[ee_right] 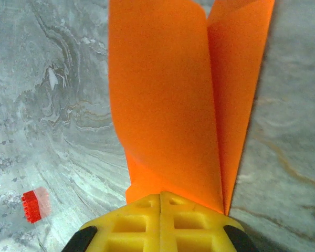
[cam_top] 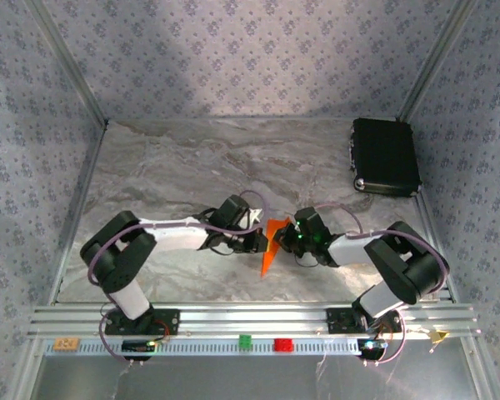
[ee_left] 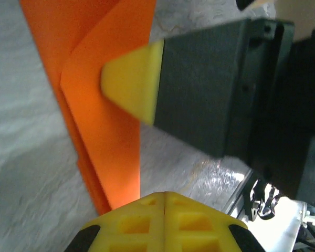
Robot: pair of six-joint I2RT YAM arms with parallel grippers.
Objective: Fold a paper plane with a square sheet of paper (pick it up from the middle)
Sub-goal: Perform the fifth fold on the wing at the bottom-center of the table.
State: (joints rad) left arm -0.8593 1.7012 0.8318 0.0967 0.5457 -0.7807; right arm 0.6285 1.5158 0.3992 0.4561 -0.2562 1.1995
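At the middle of the grey marble-patterned table top [cam_top: 175, 167], your 2 arms meet nose to nose, and between them stands the bright orange folded paper plane [cam_top: 269, 254], a slim dart whose pointed end aims toward the near edge. Your right gripper [cam_top: 290, 237] is clenched on it: from the right wrist camera the 2 yellow fingers of the right gripper [ee_right: 160, 198] sit pressed together at the bottom, and the paper plane [ee_right: 168, 105] rises straight out of them in 2 overlapping layers that part slightly at the far end. Your left gripper [cam_top: 260, 240] sits just beside the paper on the other side. From the left wrist camera the left gripper [ee_left: 164, 202] has its yellow fingers closed flat against each other, with the lower end of the paper plane [ee_left: 105, 136] running down to their tips; you cannot tell from here whether any paper is pinched between them. A yellow-tipped black finger [ee_left: 131, 79] of the right gripper lies against the face of the orange fold. Well apart, at the far right corner, lies a black rectangular case [cam_top: 386, 156]. Along the aluminium rail [cam_top: 233, 317] by the arm bases sit 3 small blocks: yellow-orange [cam_top: 65, 343], green [cam_top: 245, 340] and red [cam_top: 282, 344].
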